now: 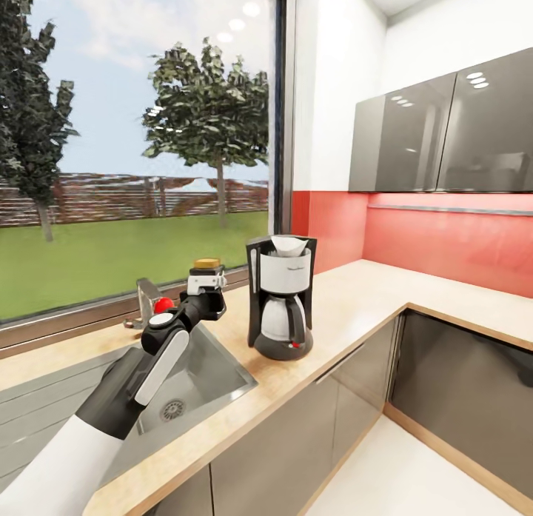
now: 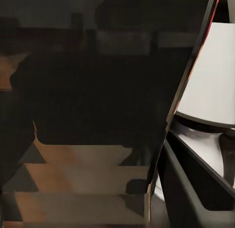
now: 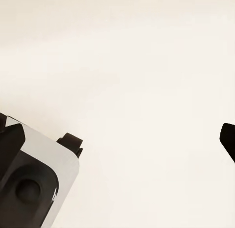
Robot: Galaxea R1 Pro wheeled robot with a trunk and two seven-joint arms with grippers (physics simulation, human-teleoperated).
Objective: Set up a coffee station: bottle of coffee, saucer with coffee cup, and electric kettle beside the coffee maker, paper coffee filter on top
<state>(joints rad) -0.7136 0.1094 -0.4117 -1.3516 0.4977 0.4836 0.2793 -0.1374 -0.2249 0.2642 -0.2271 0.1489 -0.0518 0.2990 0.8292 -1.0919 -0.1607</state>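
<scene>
The bottle of coffee (image 1: 207, 267), dark with a yellowish top, is held clamped in the left hand (image 1: 206, 288) above the light-wood bench (image 1: 348, 309), between the sink (image 1: 215, 372) and the window. The coffee maker (image 1: 280, 297) stands just beside it, a white paper coffee filter (image 1: 288, 243) seated on top. Open bench is available beyond the machine. The right hand (image 3: 147, 139) is open and empty.

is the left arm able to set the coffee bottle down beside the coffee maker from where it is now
Probably yes. The left gripper holds the bottle of coffee just left of the coffee maker, and bare kitchen countertop lies between sink edge and machine; nothing blocks it.
</scene>
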